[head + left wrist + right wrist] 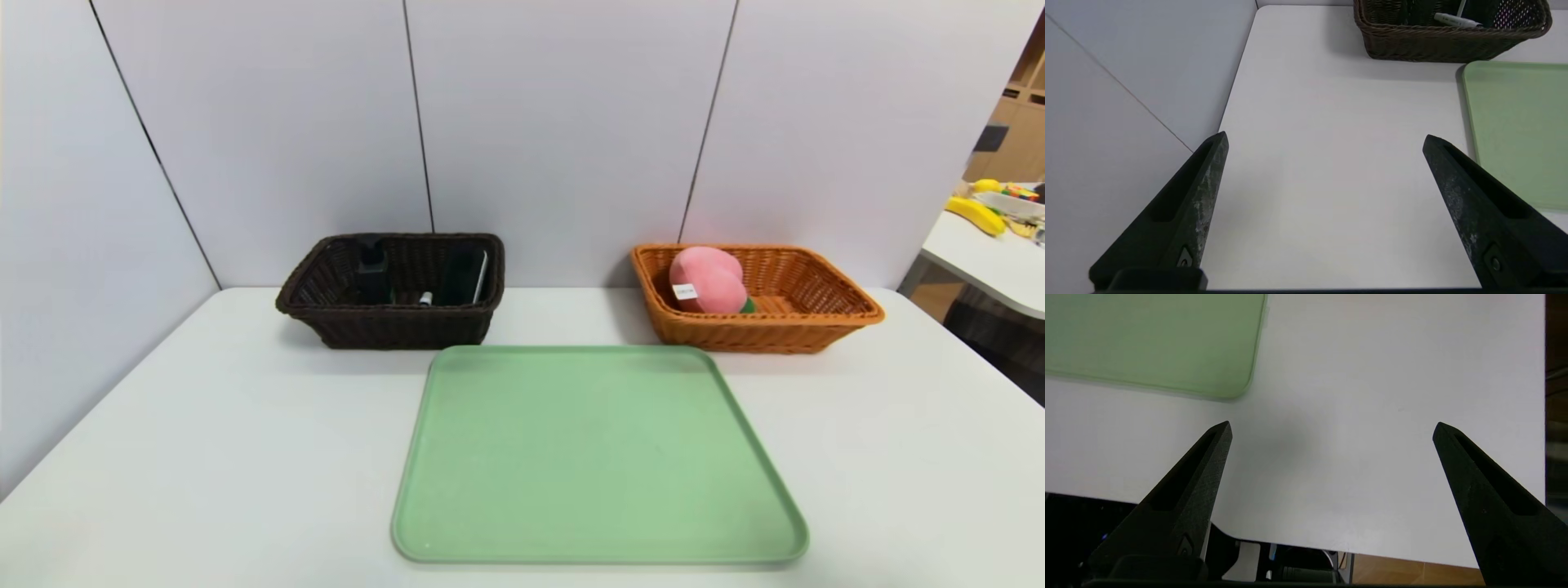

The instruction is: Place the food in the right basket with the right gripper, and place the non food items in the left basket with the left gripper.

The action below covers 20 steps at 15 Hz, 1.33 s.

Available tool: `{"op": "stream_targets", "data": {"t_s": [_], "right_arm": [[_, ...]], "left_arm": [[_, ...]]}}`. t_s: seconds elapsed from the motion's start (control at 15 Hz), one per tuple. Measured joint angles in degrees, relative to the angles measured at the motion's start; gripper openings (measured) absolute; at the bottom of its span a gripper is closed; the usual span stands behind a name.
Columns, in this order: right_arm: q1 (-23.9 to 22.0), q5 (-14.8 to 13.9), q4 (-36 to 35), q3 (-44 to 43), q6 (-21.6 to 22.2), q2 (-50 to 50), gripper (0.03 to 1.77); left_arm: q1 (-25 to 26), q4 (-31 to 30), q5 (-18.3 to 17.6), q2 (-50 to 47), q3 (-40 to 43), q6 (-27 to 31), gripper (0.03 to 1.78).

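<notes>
Over the bare table (pixel 1331 163), left hand (pixel 1325 141) and right hand (pixel 1331 426) both empty, jaws wide apart

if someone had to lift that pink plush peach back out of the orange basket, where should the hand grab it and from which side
Probably from above, closing across the round upper body of the peach. It sits in the left end of the orange basket, its top above the rim, so the top is free while the flared wicker walls block a side approach. Avoid the white tag and the green leaf: too flimsy to hold.
</notes>
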Motion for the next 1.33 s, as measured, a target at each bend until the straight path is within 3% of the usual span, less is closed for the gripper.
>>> {"op": "stream_targets", "data": {"t_s": [0.2,0.73,0.93,1.13,1.33], "right_arm": [[-0.04,-3.52,-6.16,7.94,0.38,-7.70,1.70],[-0.11,-4.49,-7.50,18.36,0.51,-30.93,1.70],[-0.99,-4.51,-7.58,19.82,0.49,-36.49,1.70],[-1.27,-5.32,-7.56,21.50,0.44,-41.45,1.70],[-1.32,-6.46,-7.47,22.86,0.35,-44.37,1.70]], "left_arm": [[0.12,0.28,0.11,-7.09,5.18,3.17,1.69],[4.50,3.69,0.11,-22.38,14.28,5.02,1.69],[4.67,3.69,1.16,-24.26,14.45,3.94,1.69],[4.85,3.15,5.10,-24.83,14.43,3.73,1.69],[7.84,0.89,5.71,-24.98,14.47,1.93,1.69]]}}
